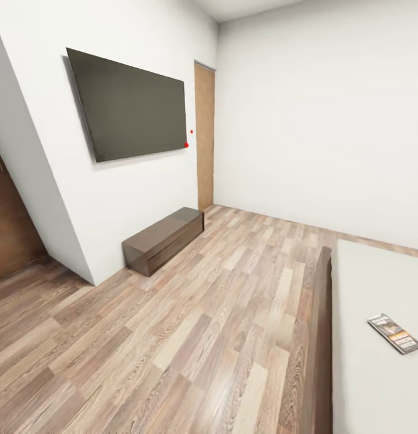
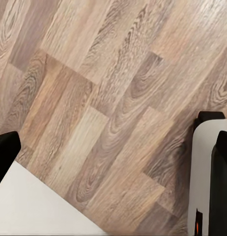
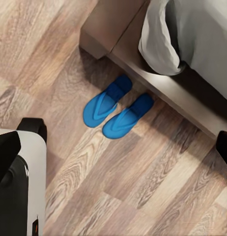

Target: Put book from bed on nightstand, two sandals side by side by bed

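In the head view the book (image 1: 394, 333) lies flat on the light-grey mattress of the bed (image 1: 365, 386) at the right edge, inside the dark wooden frame (image 1: 321, 337). The right wrist view shows the two blue sandals (image 3: 106, 104) (image 3: 127, 118) lying side by side on the plank floor, their heels near the bed's wooden frame (image 3: 162, 86). A brown wooden block (image 3: 111, 22) adjoins the frame; I cannot tell whether it is a nightstand. My right gripper (image 3: 113, 147) hangs open above the floor near the sandals. My left gripper (image 2: 113, 147) is open over bare planks.
A large dark TV (image 1: 133, 105) hangs on the left wall above a low dark-brown cabinet (image 1: 163, 238). A wooden door (image 1: 204, 135) stands in the far corner. Wood floor (image 1: 190, 325) stretches between cabinet and bed. My white-and-black base (image 3: 25, 172) shows beside the right gripper.
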Controlling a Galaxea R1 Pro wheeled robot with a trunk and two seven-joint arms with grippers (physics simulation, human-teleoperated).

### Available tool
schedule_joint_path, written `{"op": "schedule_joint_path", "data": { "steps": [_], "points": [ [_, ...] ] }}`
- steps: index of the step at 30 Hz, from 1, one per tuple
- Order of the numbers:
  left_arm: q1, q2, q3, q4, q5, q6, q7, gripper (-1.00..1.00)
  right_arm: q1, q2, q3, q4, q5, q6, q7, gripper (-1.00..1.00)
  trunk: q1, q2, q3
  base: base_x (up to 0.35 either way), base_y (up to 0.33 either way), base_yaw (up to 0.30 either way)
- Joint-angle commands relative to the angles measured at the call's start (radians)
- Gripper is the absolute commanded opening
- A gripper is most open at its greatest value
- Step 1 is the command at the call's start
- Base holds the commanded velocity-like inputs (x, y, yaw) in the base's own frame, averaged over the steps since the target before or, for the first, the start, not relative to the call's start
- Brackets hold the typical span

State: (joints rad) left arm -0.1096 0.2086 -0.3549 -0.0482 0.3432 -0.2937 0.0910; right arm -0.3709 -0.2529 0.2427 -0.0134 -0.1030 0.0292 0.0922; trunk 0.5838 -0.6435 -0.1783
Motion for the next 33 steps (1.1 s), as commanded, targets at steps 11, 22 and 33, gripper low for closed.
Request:
{"op": "schedule_joint_path", "data": {
  "steps": [11,22,33],
  "points": [
    [-0.001,0.0,-0.009,0.001,0.005,-0.002,0.004,1.0,0.0,0.005,0.008,-0.001,-0.01,0.003,0.004,1.0,0.0,-0.001,-0.004,0.003,0.0,0.27],
    [-0.001,0.001,-0.01,0.001,0.005,-0.002,0.004,1.0,0.001,0.007,0.007,0.0,-0.009,0.003,0.004,1.0,0.0,-0.001,-0.004,0.165,0.062,0.12],
    [-0.001,0.001,-0.01,0.001,0.005,-0.002,0.004,1.0,0.001,0.007,0.007,-0.002,-0.009,0.003,0.004,1.0,0.0,-0.001,-0.004,0.278,0.131,0.019]
  ]
}}
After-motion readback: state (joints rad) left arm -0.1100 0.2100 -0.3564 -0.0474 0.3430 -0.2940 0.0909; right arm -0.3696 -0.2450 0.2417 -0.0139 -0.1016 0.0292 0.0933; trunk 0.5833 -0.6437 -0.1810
